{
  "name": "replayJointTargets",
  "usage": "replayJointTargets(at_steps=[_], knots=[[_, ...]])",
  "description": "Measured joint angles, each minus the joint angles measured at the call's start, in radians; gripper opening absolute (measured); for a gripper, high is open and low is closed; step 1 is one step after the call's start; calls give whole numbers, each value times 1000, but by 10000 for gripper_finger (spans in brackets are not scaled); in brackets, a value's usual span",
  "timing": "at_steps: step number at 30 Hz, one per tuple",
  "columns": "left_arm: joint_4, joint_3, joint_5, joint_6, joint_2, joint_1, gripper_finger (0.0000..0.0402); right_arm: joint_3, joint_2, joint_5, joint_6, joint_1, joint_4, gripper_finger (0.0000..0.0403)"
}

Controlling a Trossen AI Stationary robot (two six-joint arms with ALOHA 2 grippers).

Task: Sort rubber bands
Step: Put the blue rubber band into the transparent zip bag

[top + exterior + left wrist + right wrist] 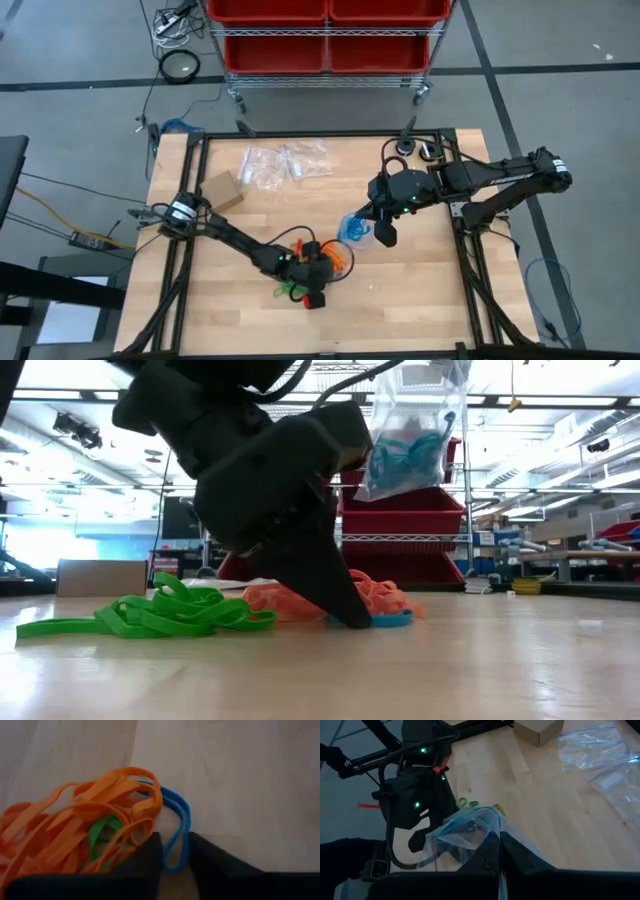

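Note:
Orange rubber bands point(75, 830) lie in a tangled pile on the table, with a green band point(100, 835) among them and a blue band point(180, 820) at the pile's edge. More green bands point(150, 615) lie beside the pile. My left gripper point(175, 857) is down at the table by the pile point(340, 258), its fingers a little apart on either side of the blue band's looped end. My right gripper point(500, 855) is raised over the table's middle, shut on a clear bag point(410, 430) holding blue bands. My left gripper slants down onto the table from the left, with the blue band's looped end point(172, 866) in the narrow gap between its fingers. Whether the fingers point(145, 860) touch the band, I cannot tell. My right gripper pinches the clear bag's upper edge point(490, 832) between its two fingers. The bag hangs below them, clear of the table, with blue bands inside.
Empty clear bags point(285, 162) and a small cardboard box point(222, 190) lie toward the table's far left. A wire cart with red bins point(325, 40) stands beyond the far edge. Bare wood lies along the near edge and to the right.

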State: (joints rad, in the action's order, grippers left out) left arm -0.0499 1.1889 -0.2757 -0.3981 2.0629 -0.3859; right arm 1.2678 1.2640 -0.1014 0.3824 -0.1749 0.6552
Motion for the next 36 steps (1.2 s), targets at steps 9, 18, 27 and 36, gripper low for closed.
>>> replayJointTargets(at_steps=[9,18,27,36], knots=[[-24,13,20,24,-7,-10,3,0,0,-6,4,0,-3,0],[-256,173,97,70,-107,-82,1,0,0,-5,6,-1,0,0],[-536,372,-21,81,-141,-159,1,0,0,-5,13,-8,-2,0],[-721,549,-207,141,-140,-181,0,0,23,30,44,-22,-2,0]])
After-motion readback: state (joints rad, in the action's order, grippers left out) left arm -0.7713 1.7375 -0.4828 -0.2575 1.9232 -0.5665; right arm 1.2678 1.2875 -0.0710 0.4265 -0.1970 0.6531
